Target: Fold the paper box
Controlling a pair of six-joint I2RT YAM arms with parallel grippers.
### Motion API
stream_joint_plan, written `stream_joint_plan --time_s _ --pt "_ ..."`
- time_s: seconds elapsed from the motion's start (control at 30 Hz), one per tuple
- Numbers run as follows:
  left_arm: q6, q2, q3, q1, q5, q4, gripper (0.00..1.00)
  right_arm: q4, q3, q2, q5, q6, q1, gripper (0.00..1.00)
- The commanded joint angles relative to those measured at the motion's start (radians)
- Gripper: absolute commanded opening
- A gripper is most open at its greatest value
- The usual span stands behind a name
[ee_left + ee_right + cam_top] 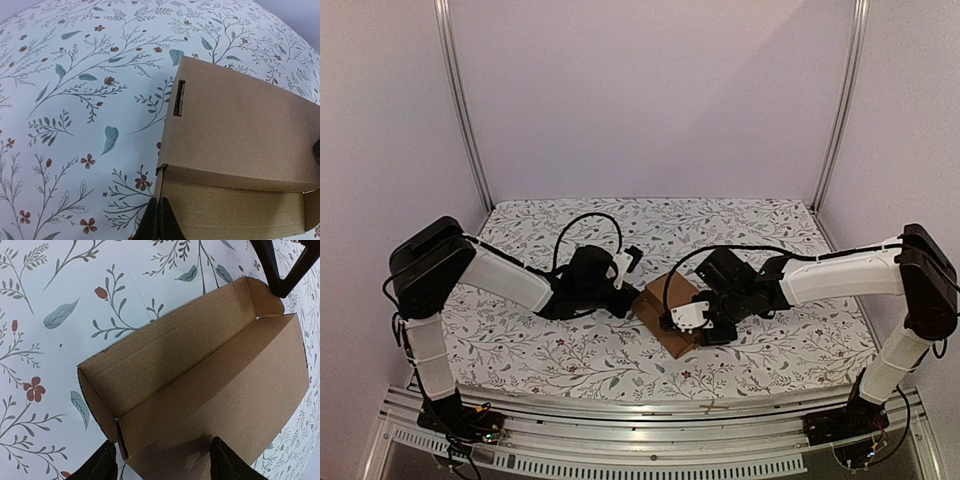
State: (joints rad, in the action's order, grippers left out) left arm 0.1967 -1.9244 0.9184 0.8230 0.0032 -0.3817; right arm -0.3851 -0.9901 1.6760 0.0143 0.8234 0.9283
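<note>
- Left hand [158, 214] clenched, tips against paper box [240, 130] corner.
- Right hand [161, 450] released, fingers straddling the paper box's open end.
- Floral tabletop [560, 350] underneath.

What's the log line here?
paper box: partly folded | left gripper: shut, at box corner | right gripper: open, over box
</note>
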Motion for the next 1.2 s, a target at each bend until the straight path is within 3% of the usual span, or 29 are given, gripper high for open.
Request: stream_joint_plan --time_s 0.0,0.33,0.4,0.47,0.53,0.67,0.87,1.17 --pt "0.013 0.004 0.033 0.024 0.036 -0.033 0.02 -0.085 0.001 0.052 0.073 -0.027 0.007 0.61" --pt "0.022 0.026 0.024 0.025 0.014 0.000 0.05 -0.108 -0.008 0.067 0.077 -0.035 0.007 0.62" --pt "0.024 0.072 -0.023 0.029 -0.025 -0.016 0.12 -0.109 -0.004 0.059 0.072 -0.033 0.007 0.63" --pt "0.037 0.129 -0.079 0.030 -0.106 -0.038 0.28 -0.110 -0.006 0.039 0.068 -0.038 0.006 0.65" --pt "0.047 0.141 -0.104 0.017 -0.126 -0.032 0.38 -0.115 -0.013 0.017 0.064 -0.041 0.007 0.67" --pt "0.012 0.082 -0.079 -0.015 -0.003 -0.010 0.46 -0.146 -0.040 -0.003 0.059 -0.040 0.007 0.73" --pt "0.011 -0.006 -0.044 -0.060 0.098 -0.035 0.47 -0.171 -0.041 -0.023 0.070 -0.031 0.006 0.83" --pt "0.008 -0.057 -0.014 -0.095 0.215 -0.054 0.33 -0.139 -0.031 -0.019 0.056 -0.053 0.006 0.86"
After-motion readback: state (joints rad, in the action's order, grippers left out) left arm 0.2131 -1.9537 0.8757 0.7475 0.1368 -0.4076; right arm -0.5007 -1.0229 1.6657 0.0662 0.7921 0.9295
